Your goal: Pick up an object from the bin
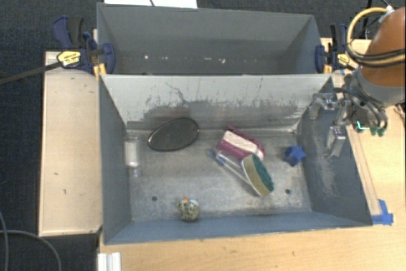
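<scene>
Hovering above right sloped wall of bin (209, 41), gripper (336, 136) (spread or pressed together: cannot tell). Nearest thing: small blue block (294, 155), at floor's right edge, near wall foot. Risk: descent so close to wall could scrape metal or knock block aside.

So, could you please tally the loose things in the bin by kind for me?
Dark oval disc: 1
Small clear bottle: 1
Pink and white packet: 1
Green and cream sponge: 1
Small blue block: 1
Small speckled ball: 1
Clear tube with blue end: 1
Total: 7
</scene>
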### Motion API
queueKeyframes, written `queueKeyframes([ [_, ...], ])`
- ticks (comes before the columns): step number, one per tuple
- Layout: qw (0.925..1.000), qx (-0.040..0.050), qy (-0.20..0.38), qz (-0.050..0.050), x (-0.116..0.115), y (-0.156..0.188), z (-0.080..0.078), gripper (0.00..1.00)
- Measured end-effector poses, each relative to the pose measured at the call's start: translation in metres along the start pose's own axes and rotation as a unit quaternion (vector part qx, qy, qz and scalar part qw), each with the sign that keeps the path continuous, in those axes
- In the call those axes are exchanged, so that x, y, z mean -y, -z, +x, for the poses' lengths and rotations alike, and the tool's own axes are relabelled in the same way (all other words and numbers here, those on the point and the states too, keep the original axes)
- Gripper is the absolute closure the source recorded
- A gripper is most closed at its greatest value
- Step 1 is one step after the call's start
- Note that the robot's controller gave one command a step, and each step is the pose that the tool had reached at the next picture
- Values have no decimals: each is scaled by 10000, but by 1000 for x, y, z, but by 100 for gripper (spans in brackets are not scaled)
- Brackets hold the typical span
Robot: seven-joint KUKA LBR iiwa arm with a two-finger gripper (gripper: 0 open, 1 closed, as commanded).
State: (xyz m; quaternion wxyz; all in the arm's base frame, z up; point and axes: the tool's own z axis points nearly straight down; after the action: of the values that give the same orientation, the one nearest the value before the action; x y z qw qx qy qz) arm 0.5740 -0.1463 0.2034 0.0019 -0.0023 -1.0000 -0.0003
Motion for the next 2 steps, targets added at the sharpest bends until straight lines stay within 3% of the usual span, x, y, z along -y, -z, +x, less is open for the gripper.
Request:
queueKeyframes([
  [1, 9938, 0, -1108, -8, 6, -137, 0, 0],
  [2, 9809, 50, -1945, -2, 4, -102, 7, 0],
])
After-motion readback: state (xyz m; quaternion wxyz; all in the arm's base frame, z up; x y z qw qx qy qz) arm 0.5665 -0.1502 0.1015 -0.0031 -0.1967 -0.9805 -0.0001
